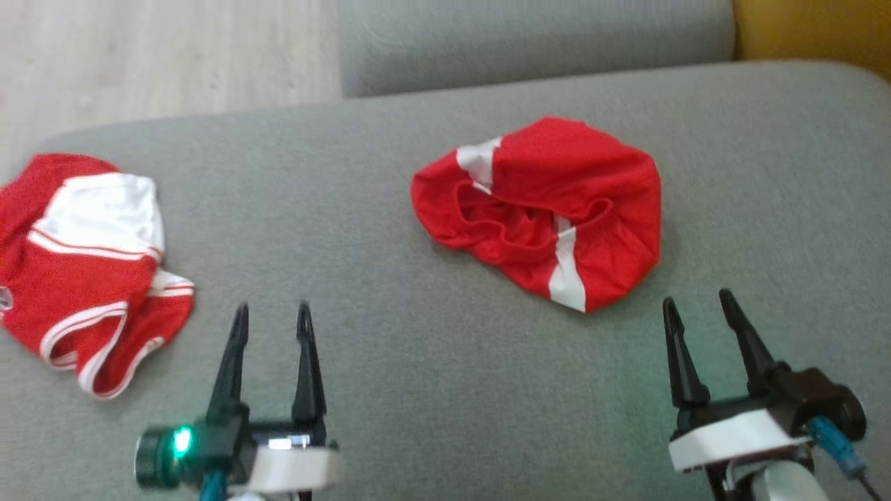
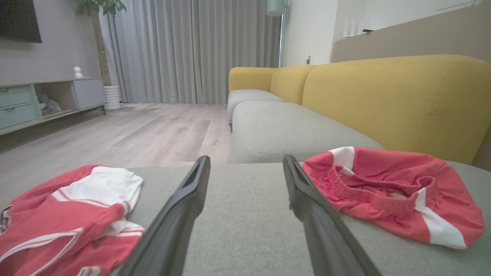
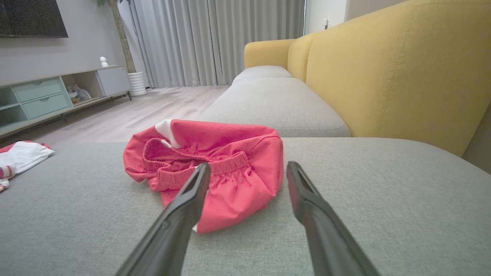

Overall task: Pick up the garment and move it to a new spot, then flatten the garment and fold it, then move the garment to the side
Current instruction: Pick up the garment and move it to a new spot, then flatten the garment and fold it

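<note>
A crumpled red garment [image 1: 592,188] with white stripes and an elastic waistband lies on the grey seat cushion [image 1: 418,390], a little right of the middle. A second red and white garment [image 1: 90,278] lies bunched at the cushion's left edge. My left gripper [image 1: 273,313] hovers open and empty at the lower left, between the two garments. My right gripper [image 1: 696,300] is open and empty just near of the crumpled garment's right end. In the left wrist view the left gripper [image 2: 245,161] points between the red and white garment [image 2: 69,214] and the crumpled one [image 2: 383,176]. The right gripper [image 3: 248,166] faces the crumpled garment [image 3: 230,145].
The yellow backrest [image 2: 383,99] runs along the cushion's right side. Another grey seat cushion [image 1: 529,42] lies beyond, and wooden floor [image 1: 139,56] past the left edge. A low TV cabinet [image 3: 46,96] stands across the room.
</note>
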Available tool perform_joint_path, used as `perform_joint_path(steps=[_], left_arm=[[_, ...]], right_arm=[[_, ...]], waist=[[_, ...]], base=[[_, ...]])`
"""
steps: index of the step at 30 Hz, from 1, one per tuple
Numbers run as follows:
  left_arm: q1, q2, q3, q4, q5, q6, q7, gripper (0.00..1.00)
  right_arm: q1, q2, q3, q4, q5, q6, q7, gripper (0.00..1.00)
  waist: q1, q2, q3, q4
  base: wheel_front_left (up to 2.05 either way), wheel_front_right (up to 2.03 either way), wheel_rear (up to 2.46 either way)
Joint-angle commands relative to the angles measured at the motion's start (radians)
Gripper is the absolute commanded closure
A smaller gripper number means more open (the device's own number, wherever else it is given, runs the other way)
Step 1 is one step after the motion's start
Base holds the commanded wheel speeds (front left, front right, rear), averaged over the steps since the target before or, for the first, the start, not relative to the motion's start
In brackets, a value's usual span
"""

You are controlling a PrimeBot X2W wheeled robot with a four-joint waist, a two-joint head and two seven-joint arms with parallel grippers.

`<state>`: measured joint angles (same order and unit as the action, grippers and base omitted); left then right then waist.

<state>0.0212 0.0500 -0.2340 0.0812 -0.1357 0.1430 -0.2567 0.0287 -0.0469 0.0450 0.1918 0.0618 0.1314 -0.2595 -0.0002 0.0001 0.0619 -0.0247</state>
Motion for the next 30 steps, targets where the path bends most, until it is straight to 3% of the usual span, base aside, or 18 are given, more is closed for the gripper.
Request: perform_joint_path(steps=[1,11,30], left_arm=[[-0.001,0.001,0.024,-0.033,0.001,0.008,-0.005,0.00],[0.072,0.000,-0.004,-0.030,-0.002,0.057,-0.005,0.00],[0.083,0.000,-0.036,-0.027,0.033,0.059,-0.005,0.00]], right_arm=[[-0.006,-0.003,0.026,-0.027,-0.007,-0.001,-0.002,0.00],[0.028,-0.003,0.060,-0.026,-0.015,-0.001,-0.002,0.00],[0.038,-0.003,0.065,-0.018,-0.014,-0.001,-0.002,0.00]], waist=[[0.0002,-0.0001,-0.033,0.025],[0.0002,-0.0001,-0.064,0.030],[0.0002,-0.0001,-0.085,0.055]], base=[[0.00,0.00,0.00],[0.00,0.00,0.00],[0.00,0.00,0.00]])
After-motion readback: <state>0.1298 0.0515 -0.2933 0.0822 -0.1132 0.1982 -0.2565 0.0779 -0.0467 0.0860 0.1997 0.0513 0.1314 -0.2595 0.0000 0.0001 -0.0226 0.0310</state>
